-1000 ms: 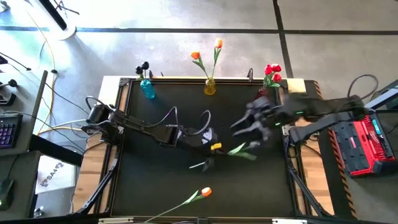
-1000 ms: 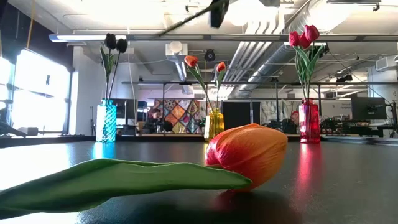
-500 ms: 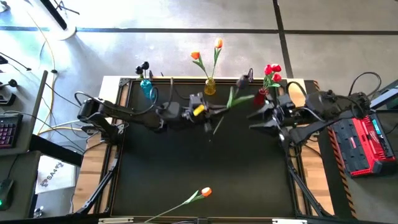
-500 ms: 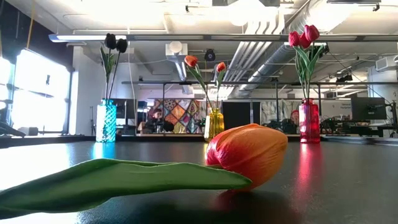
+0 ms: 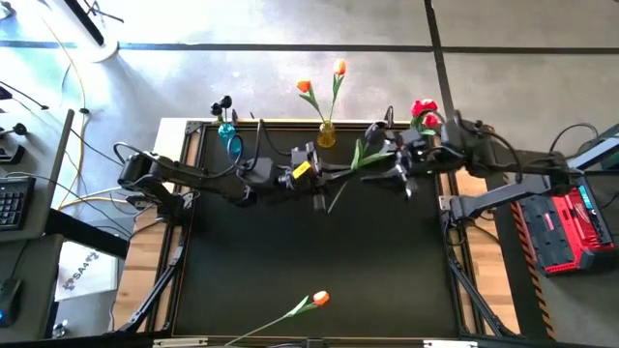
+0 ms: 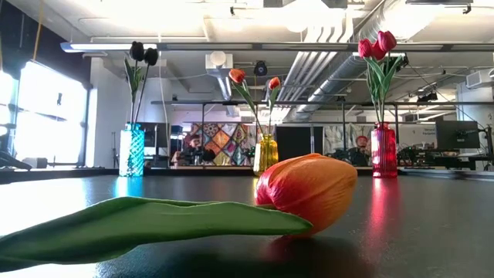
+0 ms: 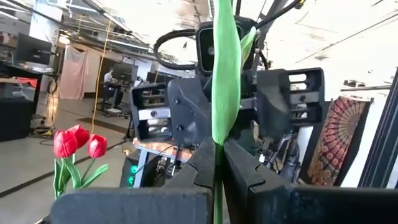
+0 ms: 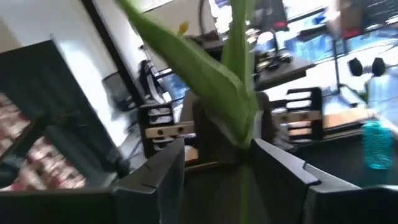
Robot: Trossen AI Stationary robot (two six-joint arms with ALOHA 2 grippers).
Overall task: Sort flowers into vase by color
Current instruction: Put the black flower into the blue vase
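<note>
The high view looks straight down on the black table (image 5: 319, 251); the low view skims its surface, sharing 3 vases; wrist views face each other closely.

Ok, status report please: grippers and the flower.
Left gripper shut on flower stem. Right gripper open around same stem, near red vase. Orange tulip lying on table.

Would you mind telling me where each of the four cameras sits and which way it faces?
High view: above the table, looking straight down; both arms show, only the left holding the stem between them.
Low view: at tabletop height, looking level past a lying tulip to three vases; no arm shows.
Left wrist view: on the left arm, facing the right gripper; its own fingers pinch the stem.
Right wrist view: on the right arm, facing the left gripper; its fingers flank the stem.
Both wrist views share the stem.
</note>
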